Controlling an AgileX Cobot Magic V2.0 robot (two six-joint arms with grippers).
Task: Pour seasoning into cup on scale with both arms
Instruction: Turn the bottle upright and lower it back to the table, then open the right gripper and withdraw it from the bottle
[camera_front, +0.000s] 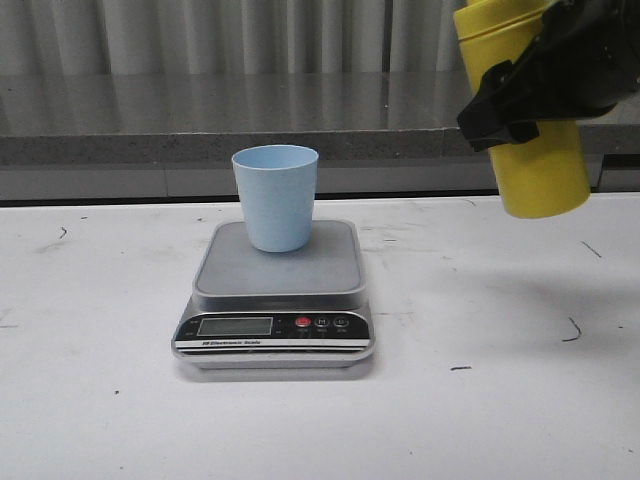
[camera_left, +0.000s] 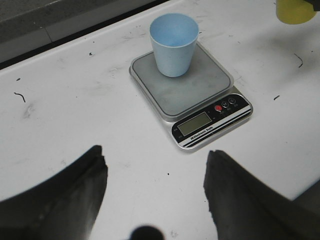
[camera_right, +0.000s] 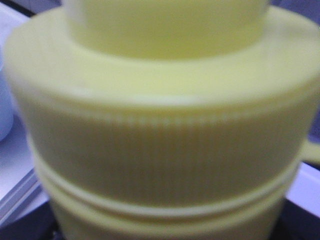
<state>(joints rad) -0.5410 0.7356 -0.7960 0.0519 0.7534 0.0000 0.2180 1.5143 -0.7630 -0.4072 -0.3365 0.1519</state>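
The cup (camera_front: 276, 196) stood upright on the steel platform of the scale (camera_front: 275, 300), toward the platform's far edge, its mouth open upward and nothing visible inside it from the left wrist view. The scale sat near the middle of the white bench (camera_front: 100, 400), its black panel with the display, one red button and two dark buttons facing the camera in the front view. From the cup, the yellow seasoning bottle (camera_front: 535, 150) hung in the air at about two o'clock in the front view, well apart from the cup and clear of the bench, roughly upright with its base downward and its top cut off by the frame edge. The right claw (camera_front: 520, 95) was closed around the bottle's upper body, black fingers wrapping its side; the right wrist view was filled by the blurred ribbed yellow collar of the bottle (camera_right: 160, 150). The left claw (camera_left: 155, 195) was spread wide and held nothing, its two dark fingers (camera_left: 65, 200) hovering over bare bench at roughly seven o'clock from the scale (camera_left: 192, 95) in that view, with the cup (camera_left: 173, 44) beyond it.
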